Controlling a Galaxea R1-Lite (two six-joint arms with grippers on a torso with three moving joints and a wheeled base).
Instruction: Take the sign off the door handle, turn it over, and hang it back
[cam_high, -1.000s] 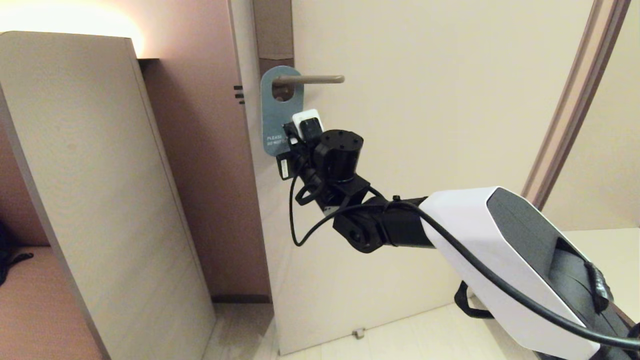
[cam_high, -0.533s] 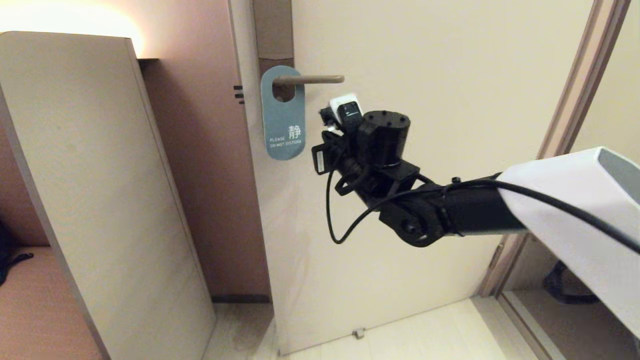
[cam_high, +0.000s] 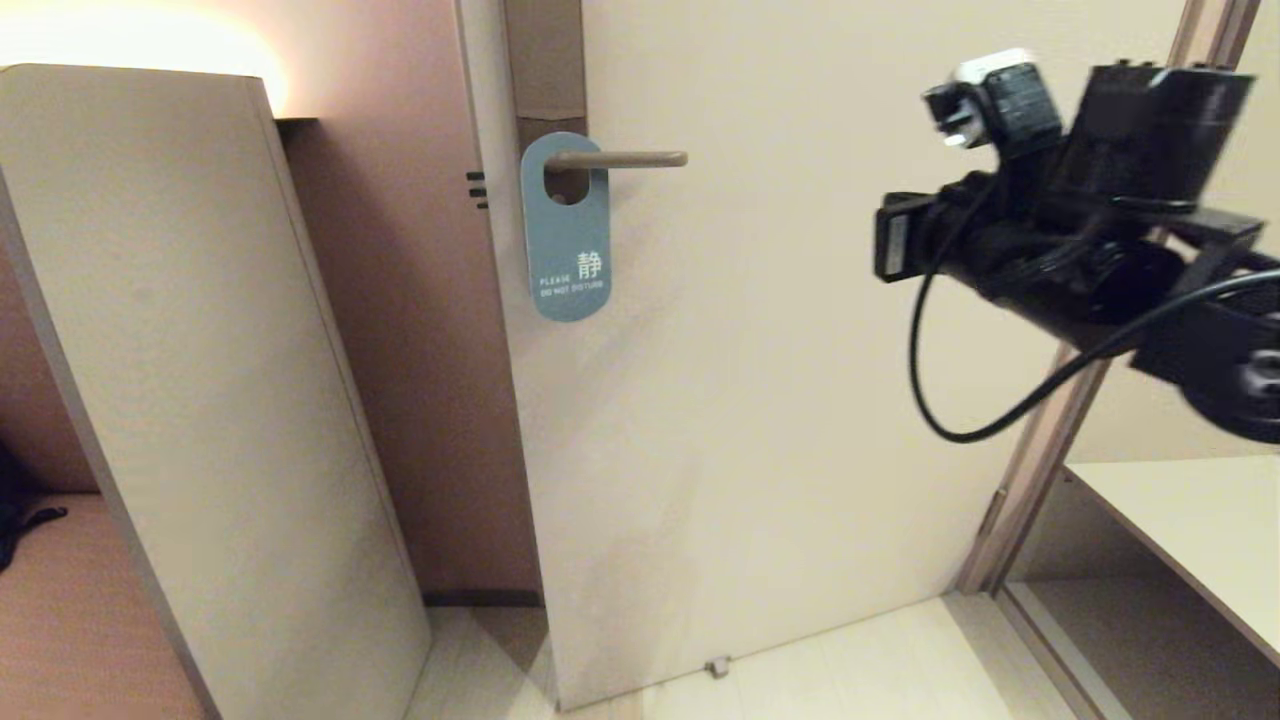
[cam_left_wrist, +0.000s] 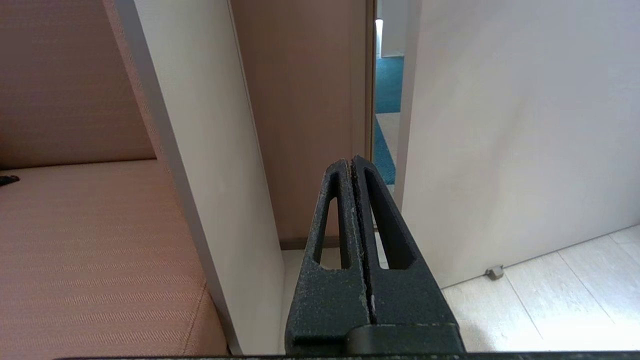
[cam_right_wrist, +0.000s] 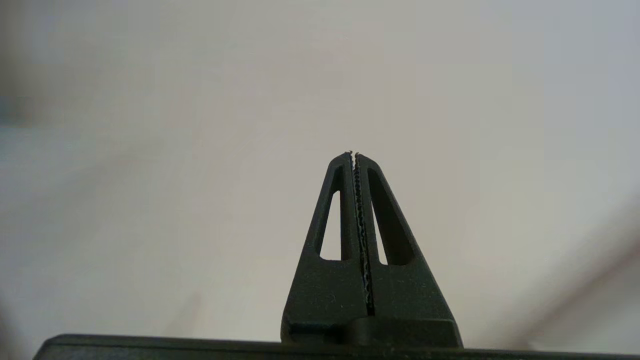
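A: Where is the sign sitting right now?

B: In the head view it is hanging on the door handle, upper centre of the frame. It is a blue-grey tag, its cut-out hole hooked over the handle's inner end next to the door edge. Its printed face is showing, with white lettering near the bottom reading "please do not disturb" beside a Chinese character. It is lying flat against the pale door.

A: And what is the right gripper doing?

B: In the head view the right arm is showing at the upper right of the frame, well apart from the sign, in front of the door and its frame. The fingers themselves are showing there, with the wrist camera, a black cable loop and the arm's dark body. The right wrist view is showing the two fingers pressed together with nothing between them, pointing at a plain pale surface.

A: Is the left gripper holding anything?

B: No. The left wrist view is showing it clenched on nothing, pointing at the lower part of the door's edge. A pale upright panel is standing at the left of both views, with a brown cushioned seat beyond it. Pale floor is running along the bottom
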